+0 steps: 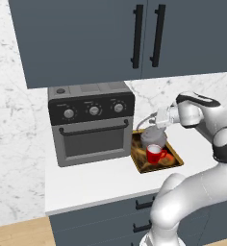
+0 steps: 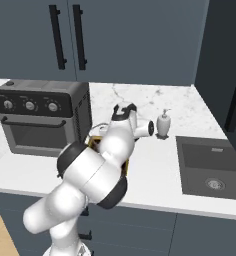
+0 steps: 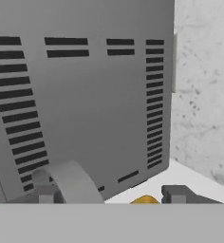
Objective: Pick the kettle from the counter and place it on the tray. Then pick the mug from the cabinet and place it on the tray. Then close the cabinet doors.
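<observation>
Kettle (image 1: 153, 138) and mug (image 1: 155, 154) sit together on the tray (image 1: 175, 163), which lies on the white marble counter (image 1: 91, 180) just at 3 o'clock of the grey toaster oven (image 1: 91, 123) in the left base view. The red mug stands at the kettle's 6 o'clock, touching or nearly touching it, with something orange (image 1: 169, 156) on the tray beside it. The white arm reaches in from the right, its claw (image 1: 157, 121) hanging directly over the kettle, close to the arched handle; from this angle whether it is released or clenched cannot be told. In the hand view the two dark finger tips (image 3: 173, 193) stand well apart at the bottom edge, with a grey curved band, apparently the kettle's handle (image 3: 71, 180), rising between them, nearer the left tip, and a sliver of orange (image 3: 144, 200) low between them. Ahead is the oven's vented side panel (image 3: 85, 104), with the marble wall (image 3: 204, 95) at 3 o'clock. Above, the slate-blue cabinet doors (image 1: 149, 36) stand shut, black bar handles side by side. In the right base view a white soap dispenser (image 2: 163, 123) stands on the counter at 10 o'clock of the dark sink (image 2: 210, 175).
</observation>
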You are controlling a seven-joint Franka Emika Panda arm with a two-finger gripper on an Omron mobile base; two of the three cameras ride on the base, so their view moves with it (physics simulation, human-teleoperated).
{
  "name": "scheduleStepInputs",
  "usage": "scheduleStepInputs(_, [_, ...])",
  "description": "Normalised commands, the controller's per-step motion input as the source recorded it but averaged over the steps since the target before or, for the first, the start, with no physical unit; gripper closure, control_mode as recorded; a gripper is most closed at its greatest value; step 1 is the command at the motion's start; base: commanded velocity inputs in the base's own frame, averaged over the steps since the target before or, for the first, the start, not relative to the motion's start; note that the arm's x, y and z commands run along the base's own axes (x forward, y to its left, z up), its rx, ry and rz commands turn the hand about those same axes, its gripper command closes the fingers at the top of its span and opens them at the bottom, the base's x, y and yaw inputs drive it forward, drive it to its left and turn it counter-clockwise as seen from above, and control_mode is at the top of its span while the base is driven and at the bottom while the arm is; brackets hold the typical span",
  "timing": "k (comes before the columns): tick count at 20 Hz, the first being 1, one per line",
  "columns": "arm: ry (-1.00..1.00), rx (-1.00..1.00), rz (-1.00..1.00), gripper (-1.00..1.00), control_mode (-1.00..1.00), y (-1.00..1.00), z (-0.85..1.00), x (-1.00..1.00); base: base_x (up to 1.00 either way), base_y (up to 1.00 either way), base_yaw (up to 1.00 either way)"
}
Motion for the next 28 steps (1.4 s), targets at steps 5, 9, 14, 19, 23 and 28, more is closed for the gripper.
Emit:
scheduleStepInputs(5, [0.00, 0.03, 0.03, -1.00, -1.00, -0.01, 0.00, -0.08, 0.00, 0.00, 0.00])
scheduleStepInputs(9, [0.00, 0.03, 0.02, -1.00, -1.00, -0.03, 0.00, -0.02, 0.00, 0.00, 0.00])
scheduleStepInputs(14, [0.00, 0.06, 0.03, -1.00, -1.00, -0.14, 0.00, -0.01, 0.00, 0.00, 0.00])
scheduleStepInputs(19, [-0.01, 0.05, 0.01, -1.00, -1.00, -0.27, 0.00, 0.00, 0.00, 0.00, 0.00])
scheduleStepInputs(23, [-0.03, 0.05, 0.00, -1.00, -1.00, -0.39, 0.00, 0.00, 0.00, 0.00, 0.00])
scheduleStepInputs(28, [0.00, 0.03, 0.00, -1.00, -1.00, -0.30, 0.00, 0.00, 0.00, 0.00, 0.00])
